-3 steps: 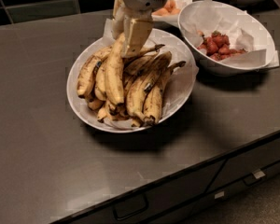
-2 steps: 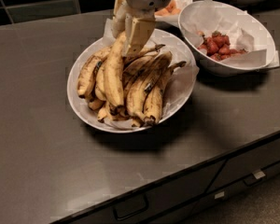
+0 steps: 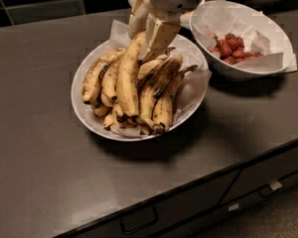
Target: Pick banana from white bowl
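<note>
Slippage is the worry: gripper [image 3: 144, 42], over the white bowl [image 3: 79, 114], seems clamped on just the banana [image 3: 128, 83]'s upper end. Its body lies on the pile; neighbouring bananas [image 3: 160, 95] could snag and tumble onto the counter [image 3: 49, 177].

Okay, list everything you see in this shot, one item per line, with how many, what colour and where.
banana: one, largest, yellow with brown speckles, middle of the pile
other bananas: about seven, yellow-brown, around it in the same bowl
white bowl: one, white, paper-lined, centre of the counter
smaller bowl: one, white, paper-lined, right rear
red fruit: small heap, red, inside the smaller bowl
counter: one, dark grey, under both bowls
claw: one, beige, over the white bowl's rear, at the banana's top end
</note>
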